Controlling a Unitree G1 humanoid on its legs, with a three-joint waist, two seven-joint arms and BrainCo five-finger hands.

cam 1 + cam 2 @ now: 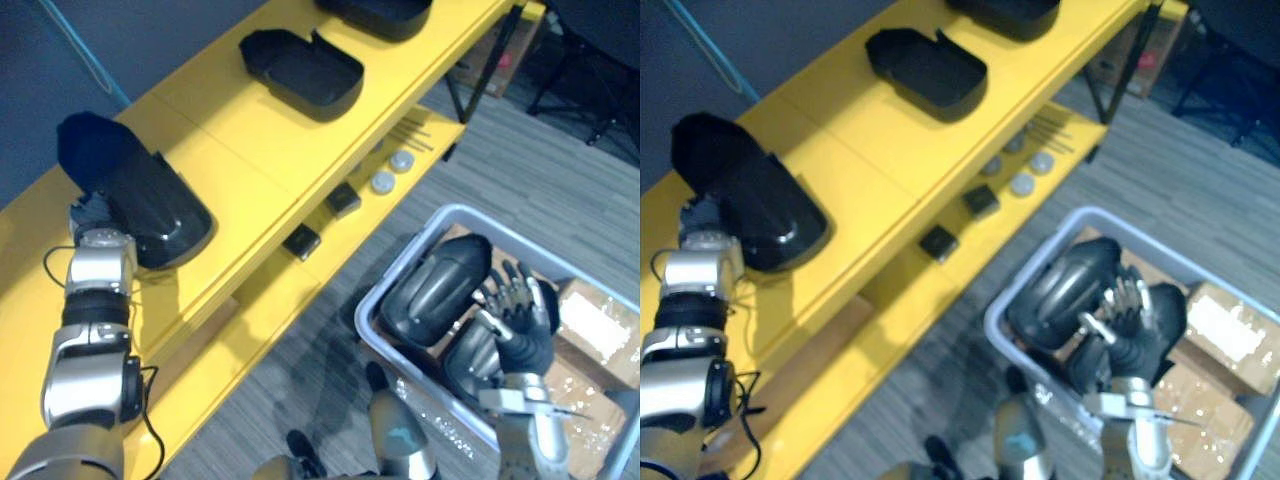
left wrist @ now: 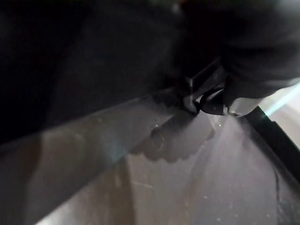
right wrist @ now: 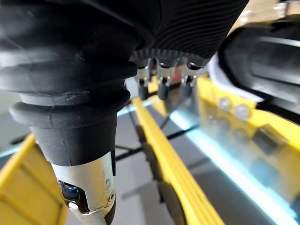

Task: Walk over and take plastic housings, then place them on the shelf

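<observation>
a black plastic housing [image 1: 155, 205] is tilted over the top board of the yellow shelf [image 1: 250, 130], with the left hand against its left side (fingers hidden, so i cannot tell their state). two more housings [image 1: 305, 70] lie further along the same board. the right hand [image 1: 520, 315] has its fingers spread, at the housings in the bin [image 1: 435, 285]. the grey bin [image 1: 425, 395] stands on the floor beside the shelf.

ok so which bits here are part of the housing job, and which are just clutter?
Job: housing at the left hand over the yellow shelf; two more housings along it; binned housings in the grey bin at the right hand.
Clutter: black blocks, silver discs, thin rods on the lower level; cardboard boxes by the binned housings.
</observation>
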